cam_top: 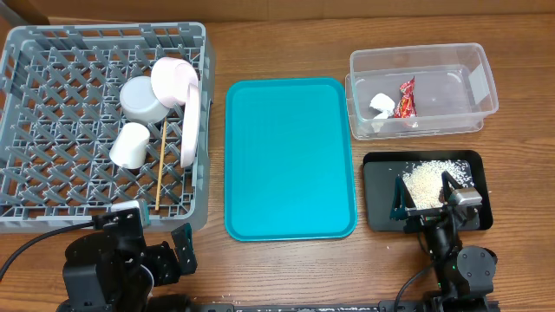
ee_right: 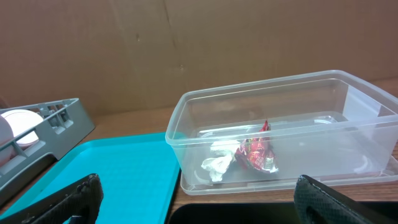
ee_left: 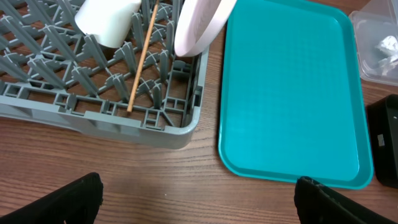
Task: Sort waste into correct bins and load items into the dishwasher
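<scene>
Two tools sit at my near edge of the wooden tabletop (cam_top: 277, 269), and both have their fingers spread wide apart with nothing between them. The left tool (ee_left: 199, 208) hangs over bare wood just in front of the near right corner of the grey dish rack (cam_top: 52, 201). The right tool (cam_top: 425, 195) hangs over the shallow black tray (cam_top: 377, 173), where a heap of loose white rice grains (cam_top: 425, 178) lies between and just beyond its fingers. The fingers do not touch the tray. In the rack, the thin wooden stick (cam_top: 160, 165) lies flat on the lattice, running from near the front wall towards the back. Left of it, the small white cup (cam_top: 130, 146) lies on its side. To the right of the stick, the large plate (cam_top: 191, 130) stands on edge along the rack's right wall. Farther in, the pale grey bowl (cam_top: 140, 97) sits on the lattice, and the small plate (cam_top: 173, 82) leans tilted against it and over the top of the large plate. The teal tray (cam_top: 290, 156) lies flat between the rack and the two bins, apart from both. Farthest on the right, beyond the black tray, stands the clear plastic tub (cam_top: 416, 56). Inside it, the crinkled red wrapper (cam_top: 405, 100) and the crumpled white paper scrap (cam_top: 381, 104) rest side by side on the bottom.
</scene>
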You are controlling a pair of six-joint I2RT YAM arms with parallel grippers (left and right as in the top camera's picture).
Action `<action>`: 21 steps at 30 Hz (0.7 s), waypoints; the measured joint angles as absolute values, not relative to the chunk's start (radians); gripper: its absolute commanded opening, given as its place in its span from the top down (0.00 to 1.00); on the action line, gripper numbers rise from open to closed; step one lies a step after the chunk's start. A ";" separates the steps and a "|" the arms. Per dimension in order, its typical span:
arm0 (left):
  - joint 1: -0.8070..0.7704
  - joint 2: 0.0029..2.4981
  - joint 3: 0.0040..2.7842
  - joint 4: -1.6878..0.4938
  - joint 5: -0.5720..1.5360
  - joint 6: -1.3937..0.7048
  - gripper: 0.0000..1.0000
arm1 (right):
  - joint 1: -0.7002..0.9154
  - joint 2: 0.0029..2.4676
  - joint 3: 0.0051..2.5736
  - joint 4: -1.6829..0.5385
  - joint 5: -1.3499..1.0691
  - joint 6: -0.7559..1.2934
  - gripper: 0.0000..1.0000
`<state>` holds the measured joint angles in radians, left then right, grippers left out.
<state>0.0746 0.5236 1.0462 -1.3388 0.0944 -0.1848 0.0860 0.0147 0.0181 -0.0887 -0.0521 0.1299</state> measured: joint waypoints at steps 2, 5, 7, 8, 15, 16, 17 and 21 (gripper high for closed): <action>0.075 0.524 1.046 -1.339 0.094 -0.184 0.00 | 0.086 0.015 0.018 -0.088 -0.052 0.130 0.00; 0.075 0.524 1.046 -1.339 0.094 -0.184 0.00 | 0.086 0.015 0.018 -0.089 -0.052 0.130 0.00; 0.075 0.524 1.046 -1.339 0.094 -0.185 0.00 | 0.086 0.015 0.018 -0.089 -0.052 0.130 0.00; 0.075 0.524 1.046 -1.338 0.093 -0.189 0.00 | 0.086 0.015 0.018 -0.089 -0.052 0.130 0.00; 0.075 0.523 1.045 -1.308 0.079 -0.204 0.00 | 0.086 0.015 0.018 -0.089 -0.052 0.130 0.00; 0.075 0.521 1.042 -1.282 0.075 -0.203 0.00 | 0.086 0.015 0.018 -0.088 -0.052 0.130 0.00; 0.075 0.514 1.034 -1.245 0.072 -0.203 0.00 | 0.086 0.015 0.018 -0.088 -0.052 0.130 0.00; 0.074 0.434 0.926 -1.055 0.067 -0.203 0.00 | 0.086 0.015 0.019 -0.089 -0.052 0.130 0.00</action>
